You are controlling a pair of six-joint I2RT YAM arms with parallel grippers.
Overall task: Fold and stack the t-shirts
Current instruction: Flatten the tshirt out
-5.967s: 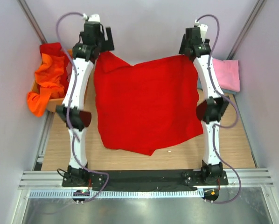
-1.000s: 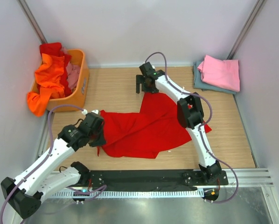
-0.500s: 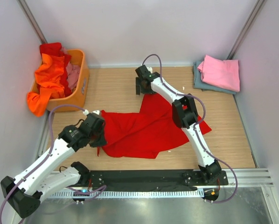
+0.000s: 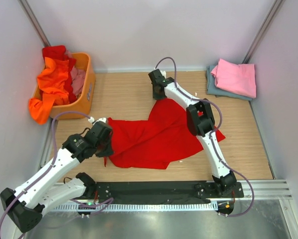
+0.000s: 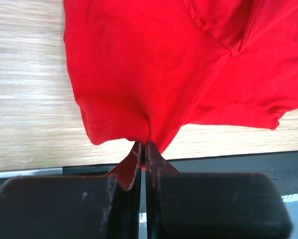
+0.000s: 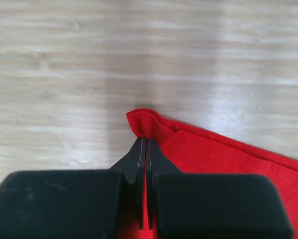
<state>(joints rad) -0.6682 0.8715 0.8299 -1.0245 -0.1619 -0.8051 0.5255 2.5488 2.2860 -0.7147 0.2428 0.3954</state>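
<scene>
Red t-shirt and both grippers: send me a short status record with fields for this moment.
garment: large bright red cloth t-shirt, bunched, lying on the wooden table
left gripper: shut on the shirt's near left edge
right gripper: shut on the shirt's far corner
stack: folded pink t-shirt on a grey-blue t-shirt, far right
basket: orange plastic basket, far left, holding loose garments
</scene>
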